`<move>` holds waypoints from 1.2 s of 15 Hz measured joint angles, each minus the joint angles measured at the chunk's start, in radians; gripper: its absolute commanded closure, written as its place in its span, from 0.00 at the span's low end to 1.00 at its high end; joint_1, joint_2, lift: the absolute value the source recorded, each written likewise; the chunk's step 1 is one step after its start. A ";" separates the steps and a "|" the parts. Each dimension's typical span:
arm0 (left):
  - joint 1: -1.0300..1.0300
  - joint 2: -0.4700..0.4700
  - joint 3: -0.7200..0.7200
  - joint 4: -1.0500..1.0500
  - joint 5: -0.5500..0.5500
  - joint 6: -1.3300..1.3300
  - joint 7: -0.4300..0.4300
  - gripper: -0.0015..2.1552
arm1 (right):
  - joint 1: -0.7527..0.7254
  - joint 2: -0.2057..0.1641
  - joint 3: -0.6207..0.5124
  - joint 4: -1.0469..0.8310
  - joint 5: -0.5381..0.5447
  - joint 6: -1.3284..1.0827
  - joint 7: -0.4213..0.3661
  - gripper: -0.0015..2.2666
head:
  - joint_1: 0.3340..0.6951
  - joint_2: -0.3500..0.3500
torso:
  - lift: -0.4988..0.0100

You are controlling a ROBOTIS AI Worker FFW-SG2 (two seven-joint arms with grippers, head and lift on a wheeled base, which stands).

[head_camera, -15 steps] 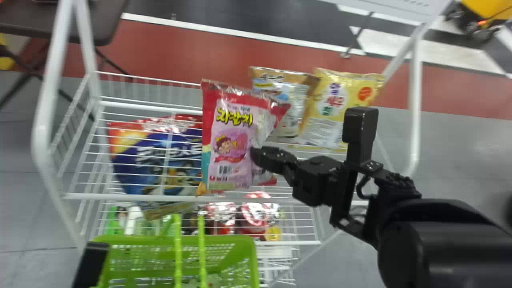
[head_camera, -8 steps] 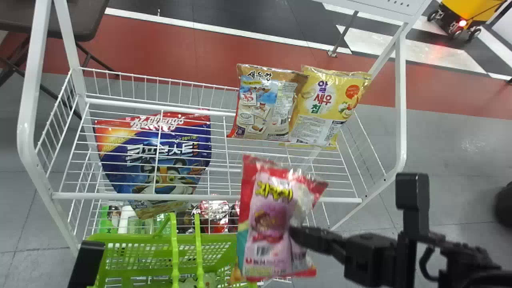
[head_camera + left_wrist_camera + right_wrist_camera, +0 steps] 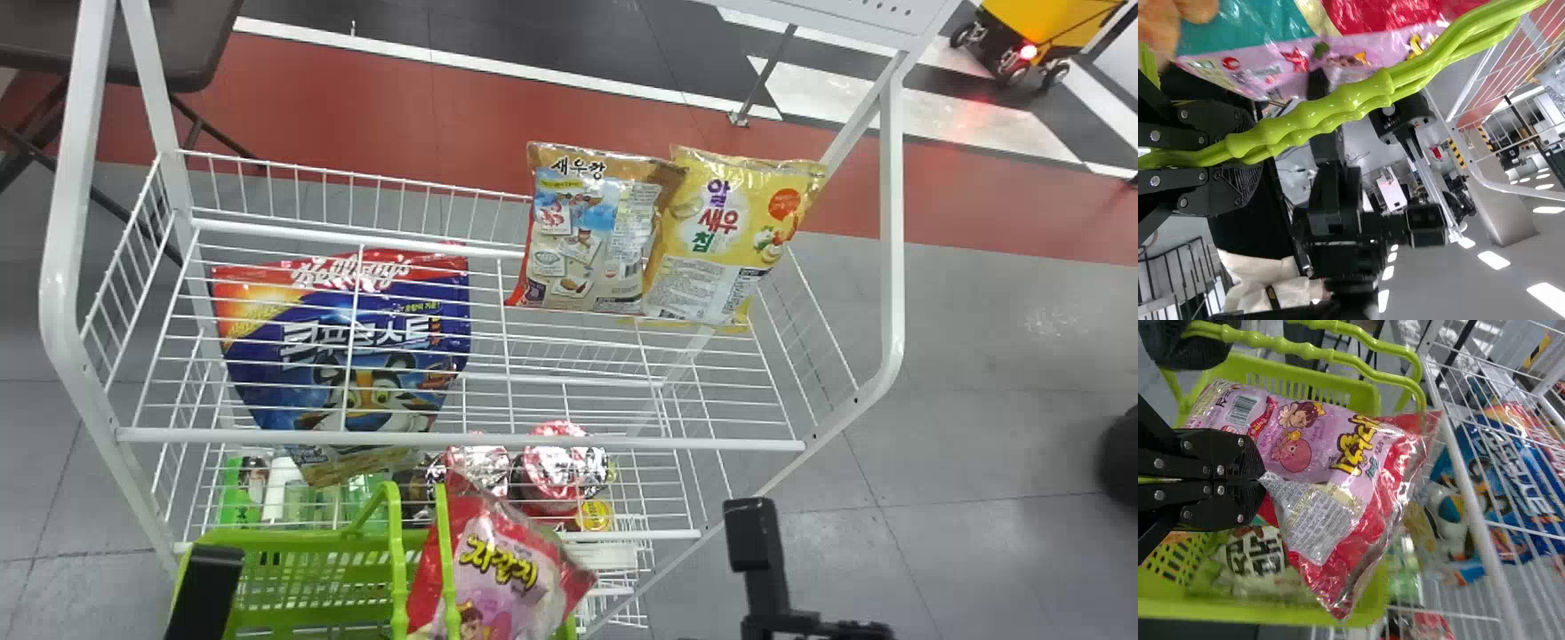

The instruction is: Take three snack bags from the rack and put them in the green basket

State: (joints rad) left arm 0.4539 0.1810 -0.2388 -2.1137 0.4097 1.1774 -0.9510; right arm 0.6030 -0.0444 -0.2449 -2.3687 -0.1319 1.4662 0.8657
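The right arm's black gripper point(image 3: 751, 542) is at the bottom edge in the head view, right of a pink and red snack bag point(image 3: 524, 569). In the right wrist view, the right gripper point(image 3: 1261, 480) is shut on this bag point(image 3: 1298, 447), over the green basket point(image 3: 1271, 613), where a pale green and white bag point(image 3: 1255, 563) lies. My left gripper point(image 3: 206, 591) stays at the lower left, beside the basket point(image 3: 311, 538); in the left wrist view, the left gripper point(image 3: 1248, 153) is shut on the basket's handles point(image 3: 1338, 110). Brown point(image 3: 587, 240) and yellow point(image 3: 720, 240) snack bags stand on the rack point(image 3: 462, 438).
A large blue and red bag point(image 3: 356, 347) stands at the rack's left. Below it, the lower shelf holds bottles point(image 3: 280, 489) and round red packages point(image 3: 556, 471). White rack posts point(image 3: 892, 267) rise on both sides, the front rail running close behind the basket.
The right arm has drawn the pink bag away from the rack, first toward the front and then left and down to the basket. The left arm has hardly moved.
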 measured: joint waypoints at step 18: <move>0.003 0.000 -0.011 -0.011 -0.005 -0.012 0.001 0.78 | -0.079 0.024 0.065 -0.013 0.122 -0.283 -0.147 0.03 | 1.00 0.00 | 0.96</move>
State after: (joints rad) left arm 0.4572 0.1810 -0.2496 -2.1250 0.4049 1.1654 -0.9496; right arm 0.5241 -0.0204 -0.1801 -2.3818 -0.0100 1.1831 0.7191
